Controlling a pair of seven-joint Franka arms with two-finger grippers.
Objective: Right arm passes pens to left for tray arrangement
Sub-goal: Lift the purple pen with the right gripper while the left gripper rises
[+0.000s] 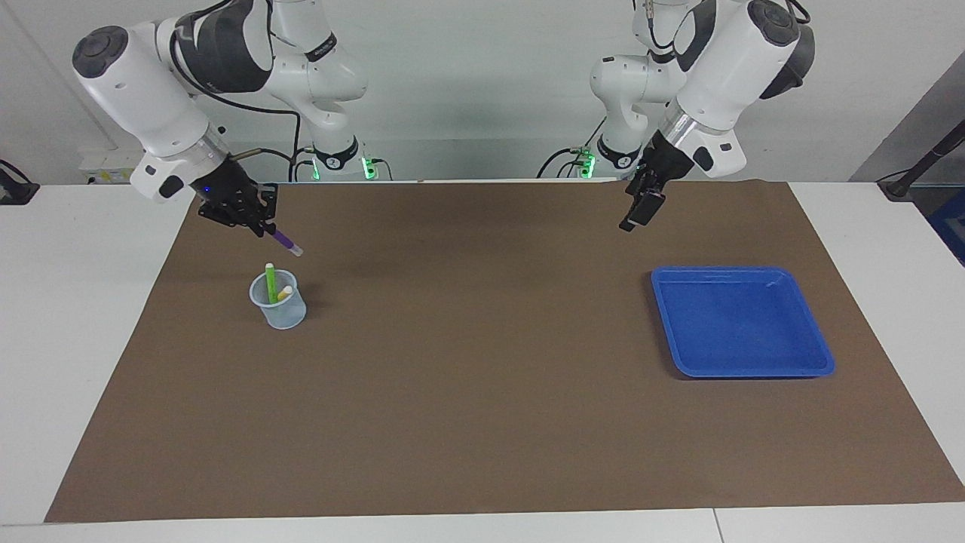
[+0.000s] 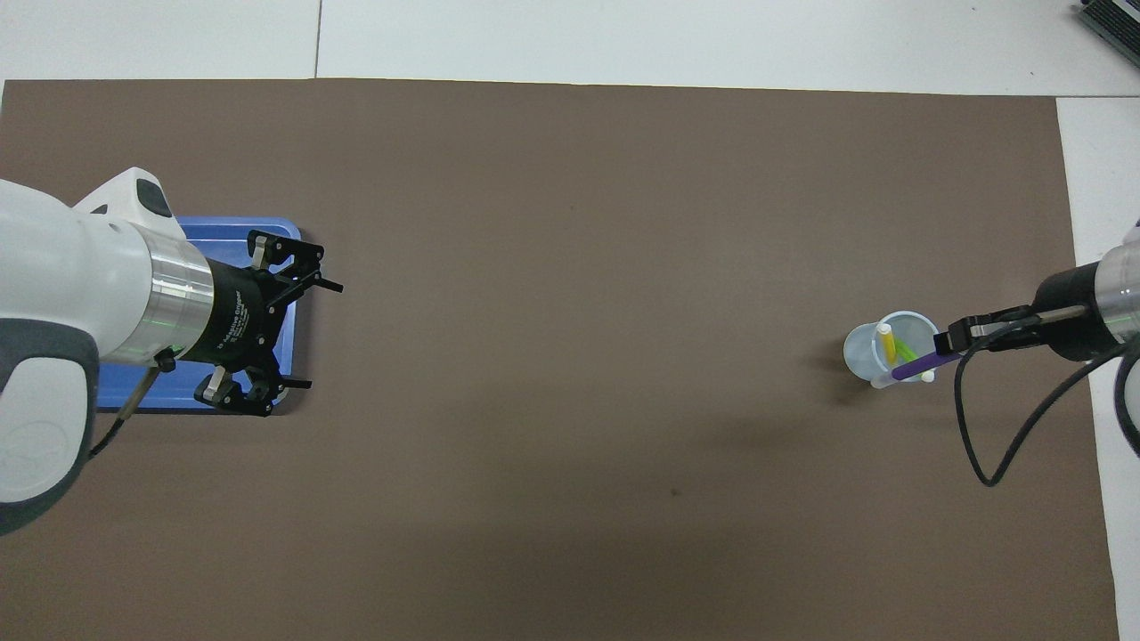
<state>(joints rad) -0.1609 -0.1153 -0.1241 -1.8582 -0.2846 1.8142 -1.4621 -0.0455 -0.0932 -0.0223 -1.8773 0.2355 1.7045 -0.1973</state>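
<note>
My right gripper [image 1: 265, 225] [image 2: 949, 342] is shut on the purple pen [image 1: 286, 243] [image 2: 916, 365], which slants down with its pale tip lowest, in the air just over the cup. The green pen [image 1: 271, 283] [image 2: 907, 349] and the yellow pen [image 1: 285, 292] [image 2: 886, 342] stand in the translucent cup [image 1: 279, 308] [image 2: 860, 352]. The blue tray [image 1: 742, 320] [image 2: 227, 233] lies toward the left arm's end of the table with nothing in it. My left gripper [image 1: 637, 209] [image 2: 325, 336] hangs open and holds nothing, raised by the tray's edge nearest the cup.
A brown mat [image 1: 482, 377] [image 2: 579, 312] covers most of the white table and carries the cup and the tray. A black cable [image 2: 997, 445] loops down from the right wrist.
</note>
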